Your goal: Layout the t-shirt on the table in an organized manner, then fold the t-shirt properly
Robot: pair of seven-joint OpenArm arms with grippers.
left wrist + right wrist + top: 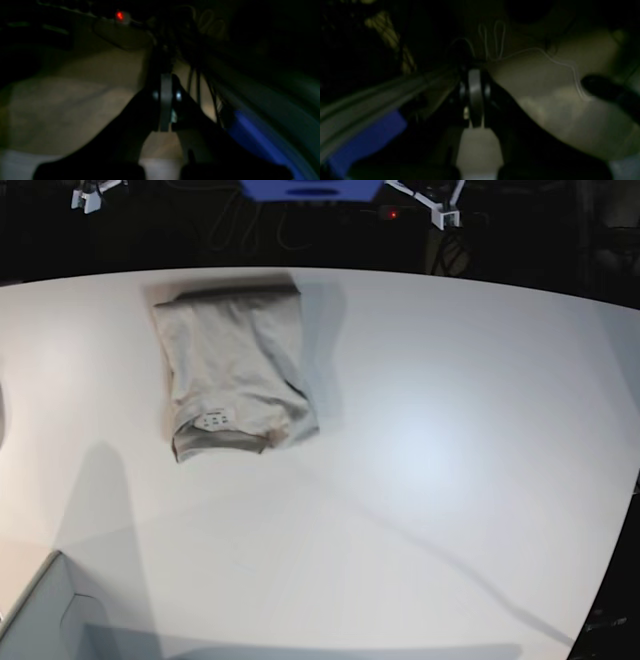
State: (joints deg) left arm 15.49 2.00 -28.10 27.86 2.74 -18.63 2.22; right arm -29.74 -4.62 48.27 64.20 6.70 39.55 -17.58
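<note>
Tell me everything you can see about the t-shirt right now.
The t-shirt is plain light grey-beige cloth, soft and a little wrinkled, with no print. It lies folded into a compact, roughly rectangular bundle on the far left part of the white table in the base view. A small white neck label shows near its closer end, above a darker collar band. Nothing but the table touches it.

We see the shirt [235, 365] as soft, matt cloth, grey-beige and creased, with a small white label [216, 420] sewn at its neck. The tabletop [430, 480] under it looks smooth and matt white, with only a faint bright patch near its middle. At the tabletop's near left corner, a pale box [40, 615] looks like plain matt card. In the dim wrist views, each hand looks like dark, dull plastic.
</note>
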